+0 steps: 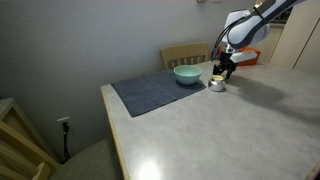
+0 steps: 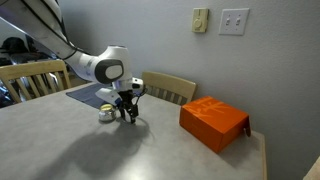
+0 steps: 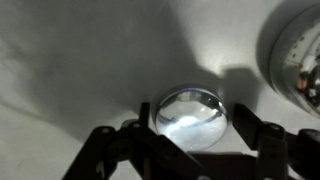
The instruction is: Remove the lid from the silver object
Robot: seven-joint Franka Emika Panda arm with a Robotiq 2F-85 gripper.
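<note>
In the wrist view the lid [image 3: 190, 120], a small round shiny cap, lies on the pale table between my gripper's [image 3: 192, 135] two dark fingers. The fingers stand on either side of it with small gaps, so the gripper looks open. The silver object [image 3: 297, 52], a small shiny pot, shows at the top right edge, apart from the lid and with no lid on it. In both exterior views the gripper [image 2: 128, 116] is down at the table right beside the pot [image 2: 105, 115] [image 1: 216, 85].
A teal bowl [image 1: 187, 74] stands on a dark mat [image 1: 150, 92] next to the pot. An orange box [image 2: 213, 122] sits on the table to one side. Wooden chairs [image 2: 168, 88] stand behind the table by the wall.
</note>
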